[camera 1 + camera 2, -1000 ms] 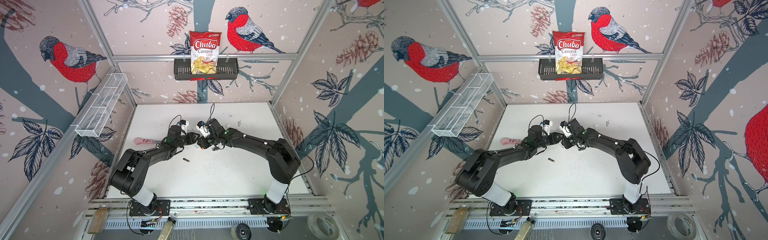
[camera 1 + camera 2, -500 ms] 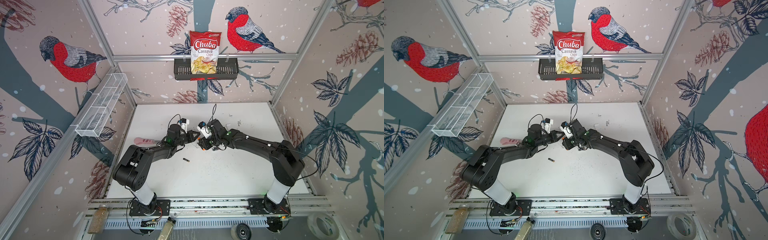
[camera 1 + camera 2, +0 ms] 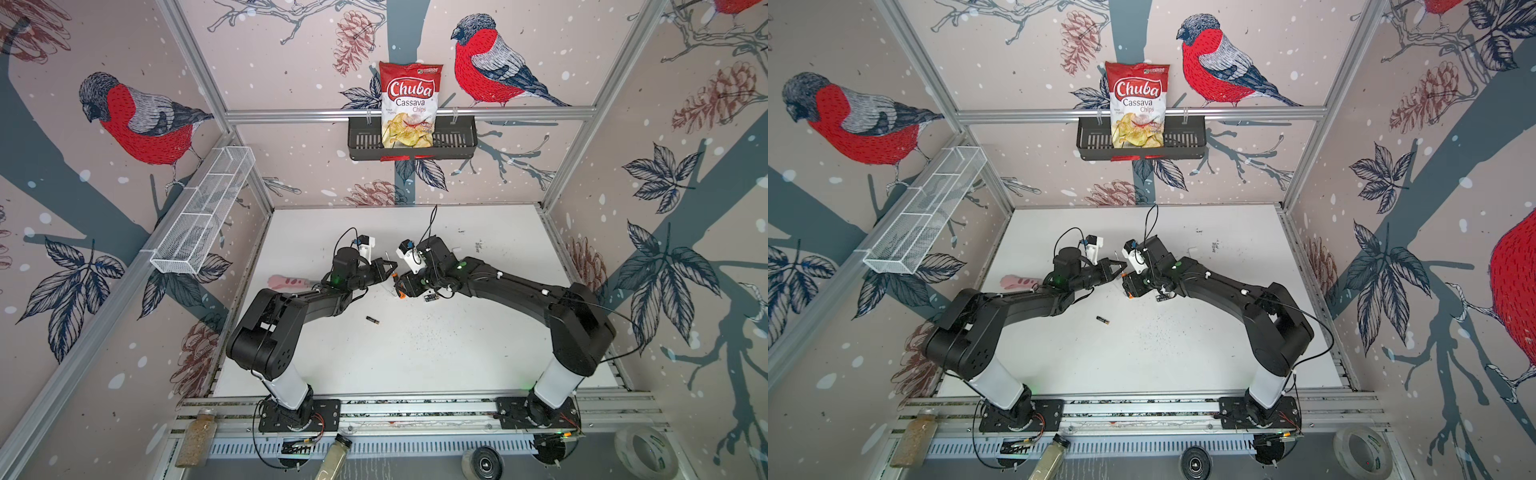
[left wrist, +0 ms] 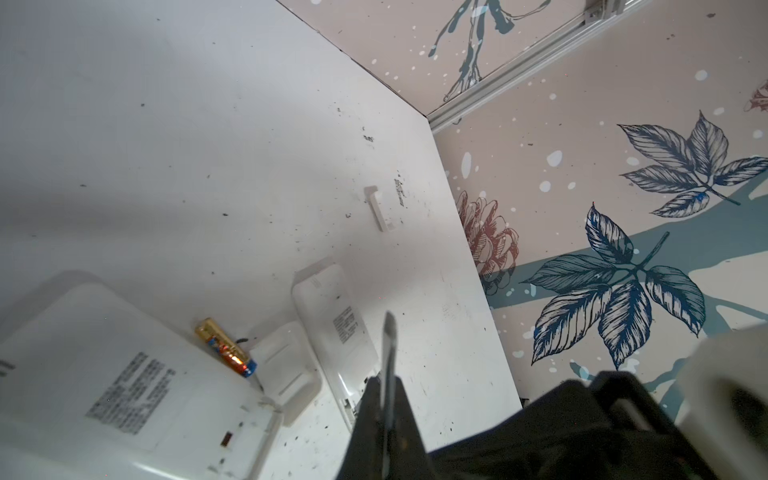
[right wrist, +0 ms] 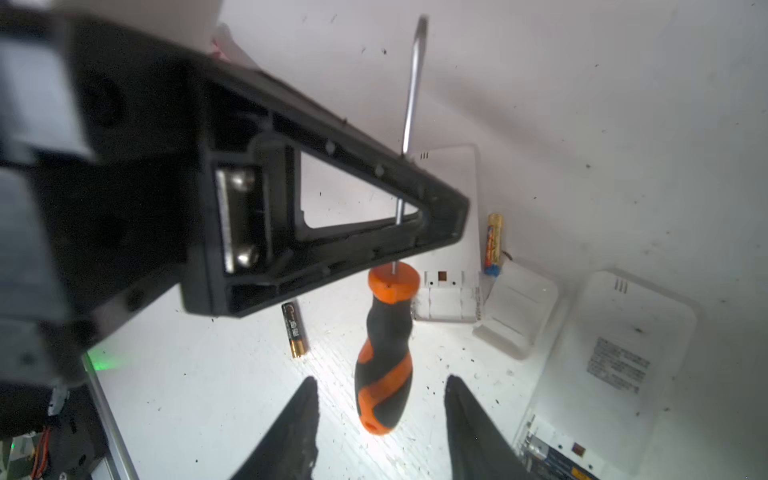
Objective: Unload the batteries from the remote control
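My left gripper (image 4: 387, 390) clamps the screwdriver (image 5: 386, 357) shaft; right gripper (image 5: 380, 380) gapes around its handle. One battery (image 5: 295, 328) lies just beside screwdriver handle: light, stiff, slick, likely rolls; I'd pinch mid-barrel.

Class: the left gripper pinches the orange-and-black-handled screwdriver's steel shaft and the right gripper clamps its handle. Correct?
No. The right gripper is open, jaws clear of the handle: see the right wrist view. The left gripper does pinch the shaft of the orange-and-black-handled screwdriver.
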You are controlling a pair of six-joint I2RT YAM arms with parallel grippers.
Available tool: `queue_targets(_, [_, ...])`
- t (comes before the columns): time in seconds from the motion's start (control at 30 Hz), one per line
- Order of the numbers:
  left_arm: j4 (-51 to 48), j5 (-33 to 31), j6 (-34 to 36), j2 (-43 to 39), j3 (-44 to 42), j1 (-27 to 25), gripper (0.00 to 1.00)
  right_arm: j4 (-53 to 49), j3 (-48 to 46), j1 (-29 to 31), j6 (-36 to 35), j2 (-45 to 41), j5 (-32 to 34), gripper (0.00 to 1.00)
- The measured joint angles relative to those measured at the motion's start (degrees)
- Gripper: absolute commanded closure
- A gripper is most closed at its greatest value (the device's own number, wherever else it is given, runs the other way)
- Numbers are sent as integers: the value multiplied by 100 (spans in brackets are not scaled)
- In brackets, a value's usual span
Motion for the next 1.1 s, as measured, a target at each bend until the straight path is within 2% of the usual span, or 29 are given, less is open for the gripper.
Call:
queue_targets(0.17, [153,44,-221,68,4,105,100,605,-669,-348,160,-647,-339,32])
queue_targets(0.37, [341,50,-494,70,330,116,100,1836,-1615,-1010,636,-1226,-1185,26])
queue_targets(0.67, [1366,-46,-1259,103,400,116,100,3740,-2603,-1154,1445,-1226,-2151,21])
queue_targets(0.9, [2374,-271,-1720,269,400,109,100,5084,-2612,-1322,2133,-767,-2463,22])
queue_targets(1.1, [3429,-284,-2288,750,402,109,100,6006,-2400,-1364,2610,-243,-2802,23])
